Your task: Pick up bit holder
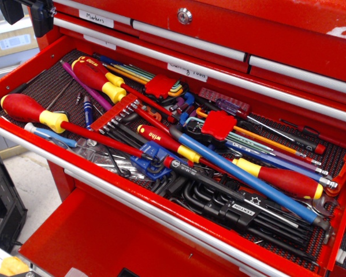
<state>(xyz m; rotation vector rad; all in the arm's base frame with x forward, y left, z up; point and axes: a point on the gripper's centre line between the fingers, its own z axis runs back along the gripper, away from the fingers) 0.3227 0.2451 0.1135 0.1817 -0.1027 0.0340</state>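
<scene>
The bit holder [116, 112] is a flat bright-red strip with a row of short dark bits. It lies slanted in the left-middle of the open red drawer [161, 213], partly over other tools, with a red-and-yellow screwdriver [97, 75] just behind it. My gripper [25, 26] is at the top left corner, above and beyond the drawer's back left corner, far from the bit holder. Its two black fingers stand apart with nothing between them, and the frame edge cuts off part of it.
The drawer is crowded with tools. Two squarish red hex-key blocks [161, 86] [219, 124], a maroon ridged strip [219, 98], a long blue-handled driver [248, 179], a red-handled screwdriver [28, 109] and black hex keys [242, 210] lie around. The closed upper drawers [219, 34] rise behind.
</scene>
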